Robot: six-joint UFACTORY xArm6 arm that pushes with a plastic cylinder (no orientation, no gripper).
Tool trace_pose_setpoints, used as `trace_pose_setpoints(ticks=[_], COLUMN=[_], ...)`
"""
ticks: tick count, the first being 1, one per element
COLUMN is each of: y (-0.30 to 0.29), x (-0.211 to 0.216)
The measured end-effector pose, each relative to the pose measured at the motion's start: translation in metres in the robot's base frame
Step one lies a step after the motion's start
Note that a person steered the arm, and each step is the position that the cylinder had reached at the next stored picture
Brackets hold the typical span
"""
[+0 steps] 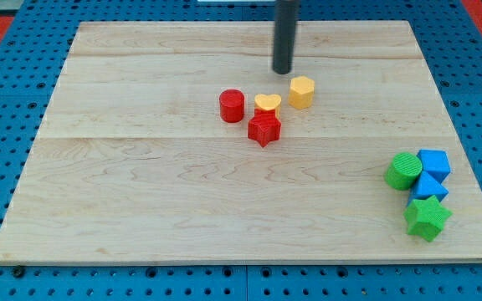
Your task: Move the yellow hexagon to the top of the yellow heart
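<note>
- Hexagon first: the yellow hexagon sits up and to the view's right of the yellow heart, close by but with a sliver of desk between them, so it is beside the heart rather than above it.
- Heart next, and it's boxed in: the red star touches it from below and the red cylinder stands just to its left, which leaves only the top side open as a landing spot.
- My tip hovers just up and left of the hexagon, not touching it; no fingers on this rod, so nothing is held.
- Judgement call: from there a push would drive the hexagon away, so I'd need to circle to its right side and nudge leftward.
- Well apart, at the lower right of the desk, a green cylinder, two blue blocks and a green star cluster out of play.
</note>
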State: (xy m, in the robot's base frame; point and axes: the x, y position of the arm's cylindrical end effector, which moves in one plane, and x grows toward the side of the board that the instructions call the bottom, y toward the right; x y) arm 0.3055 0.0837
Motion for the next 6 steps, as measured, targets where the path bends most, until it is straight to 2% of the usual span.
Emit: trace_pose_setpoints(ticks=[1,2,3,6], y=[0.048,0.06,0.059,0.003], x=[0.017,0.047,0.059,0.047])
